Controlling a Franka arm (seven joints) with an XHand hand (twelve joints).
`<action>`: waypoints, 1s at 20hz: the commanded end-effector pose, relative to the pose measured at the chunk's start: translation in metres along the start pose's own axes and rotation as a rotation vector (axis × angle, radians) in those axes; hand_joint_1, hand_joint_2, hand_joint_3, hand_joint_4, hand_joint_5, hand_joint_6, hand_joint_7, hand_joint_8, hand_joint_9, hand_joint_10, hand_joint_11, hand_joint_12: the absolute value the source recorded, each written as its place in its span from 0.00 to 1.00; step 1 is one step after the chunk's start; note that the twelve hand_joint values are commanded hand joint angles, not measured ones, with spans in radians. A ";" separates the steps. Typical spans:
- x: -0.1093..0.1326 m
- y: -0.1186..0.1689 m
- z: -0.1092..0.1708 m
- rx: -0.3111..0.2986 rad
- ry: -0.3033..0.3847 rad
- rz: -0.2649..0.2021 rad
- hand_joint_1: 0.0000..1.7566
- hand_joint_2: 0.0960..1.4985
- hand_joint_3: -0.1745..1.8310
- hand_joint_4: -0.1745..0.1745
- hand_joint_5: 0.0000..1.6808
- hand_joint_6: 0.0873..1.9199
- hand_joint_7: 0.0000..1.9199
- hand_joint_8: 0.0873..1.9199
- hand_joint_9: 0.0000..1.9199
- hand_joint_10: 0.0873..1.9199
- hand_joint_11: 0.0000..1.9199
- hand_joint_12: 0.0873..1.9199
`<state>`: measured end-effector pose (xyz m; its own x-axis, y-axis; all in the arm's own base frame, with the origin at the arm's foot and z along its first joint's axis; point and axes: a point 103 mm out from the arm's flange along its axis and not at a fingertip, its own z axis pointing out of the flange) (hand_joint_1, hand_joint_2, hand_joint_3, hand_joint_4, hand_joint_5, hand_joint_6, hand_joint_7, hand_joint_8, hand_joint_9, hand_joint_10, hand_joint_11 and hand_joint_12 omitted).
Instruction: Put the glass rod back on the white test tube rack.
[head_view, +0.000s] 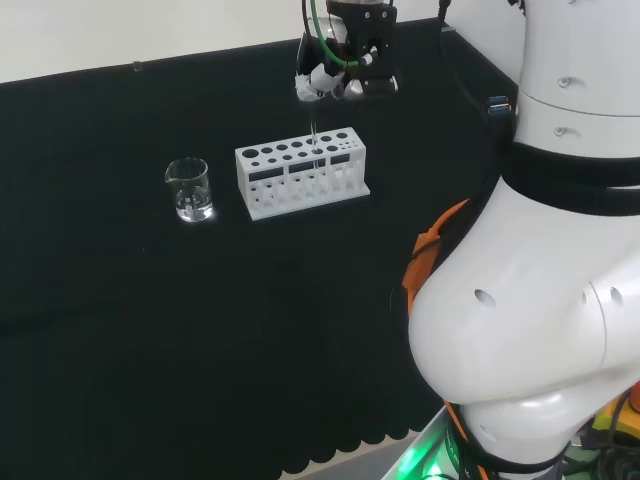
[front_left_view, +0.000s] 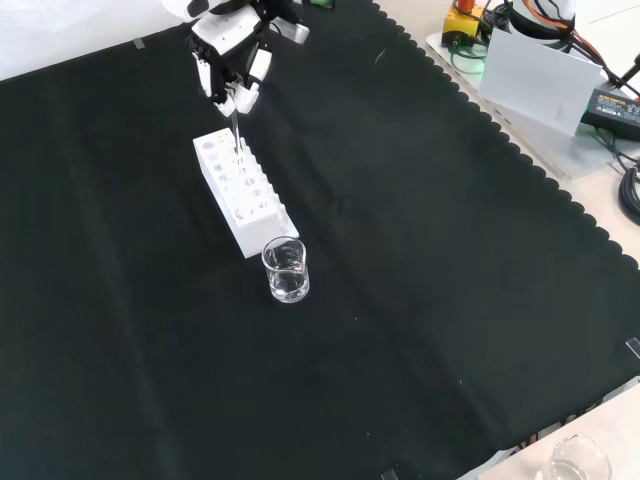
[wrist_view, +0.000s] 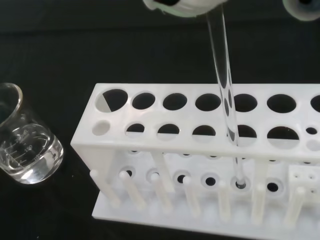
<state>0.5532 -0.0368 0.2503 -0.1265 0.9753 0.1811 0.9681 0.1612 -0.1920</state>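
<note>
- Your hand (head_view: 345, 72) hangs directly above the white test tube rack (head_view: 300, 172), with its fingers curled round the top end of the glass rod (wrist_view: 226, 100).
- The rod stands nearly upright and passes down through a hole in the front row of the rack's top plate. In the wrist view its lower tip sits in or just at a socket in the rack's base plate; I cannot tell whether it bears weight there.
- Treat the rod as light, stiff and brittle. It is thin clear glass, so side loading against the hole's edge could snap it.
- Its smooth surface is likely to be slippery, so a pinch near the top end, where you hold it, gives poor control of tilt.
- The rack looks like light plastic and may slide on the black cloth (front_left_view: 420, 300) if the rod drags on it.
- A small glass beaker (front_left_view: 286, 270) holding clear liquid stands just beside the rack's end, apart from the rod.
</note>
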 end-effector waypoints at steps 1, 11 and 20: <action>0.001 -0.003 -0.008 0.000 -0.001 0.002 0.72 0.61 0.00 0.00 0.44 0.42 0.59 0.31 0.90 0.04 0.91 0.12; -0.004 -0.020 -0.030 -0.023 0.005 0.013 0.67 0.54 0.00 0.00 0.18 0.33 0.39 0.36 0.93 0.00 0.99 0.13; 0.004 -0.048 -0.063 -0.059 0.007 0.005 0.67 0.54 0.00 0.00 0.19 0.32 0.39 0.36 0.94 0.00 0.99 0.13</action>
<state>0.5340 -0.0491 0.3019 -0.1170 0.9761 0.1829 0.9786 0.1447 -0.1466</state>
